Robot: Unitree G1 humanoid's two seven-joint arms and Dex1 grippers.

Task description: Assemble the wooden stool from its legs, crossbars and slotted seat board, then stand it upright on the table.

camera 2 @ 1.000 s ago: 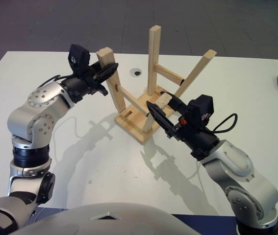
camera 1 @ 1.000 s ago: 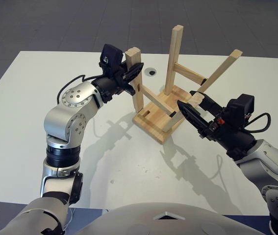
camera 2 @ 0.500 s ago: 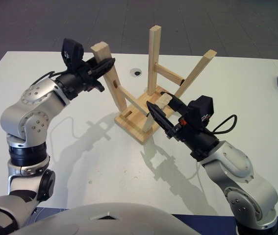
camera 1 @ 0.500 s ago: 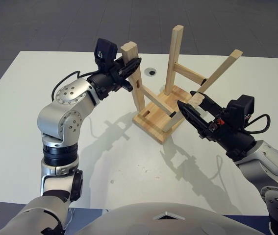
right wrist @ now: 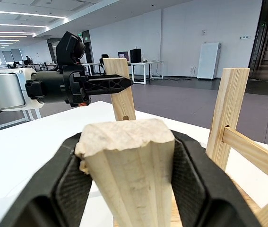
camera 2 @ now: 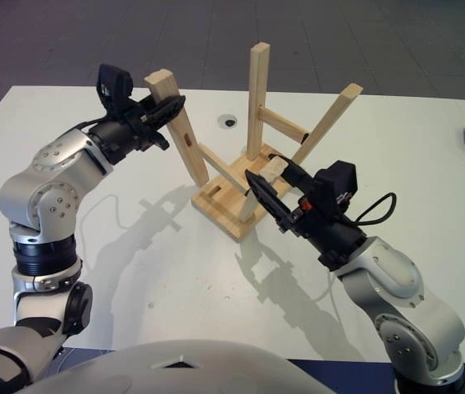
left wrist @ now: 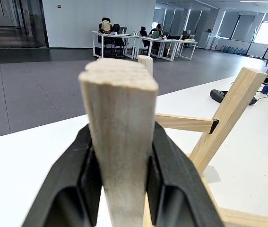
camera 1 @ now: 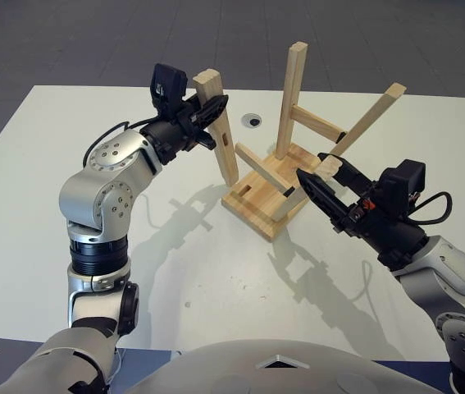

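Seen from the head camera, the unfinished stool (camera 1: 282,156) sits upside down at mid-bench (camera 1: 43,156), seat board (camera 1: 266,220) flat and legs skyward, a pose that leaves the joints within reach. At the board's 10 o'clock corner the left tool (camera 1: 213,108) is clamped on the upper end of a tilted leg (camera 1: 229,156), apparently to line it up with its slot; whether its foot is seated cannot be told. At 3 o'clock the right tool (camera 1: 314,170) grips a leg (camera 1: 329,167) by its end, likely bracing the frame. From the left wrist, both fingers (left wrist: 79,184) press flat against the tilted leg's sides, and a crossbar (left wrist: 183,123) joins the far legs beyond. From the right wrist, black pads (right wrist: 72,184) pinch the leg snugly, with the left tool facing it across the stool.
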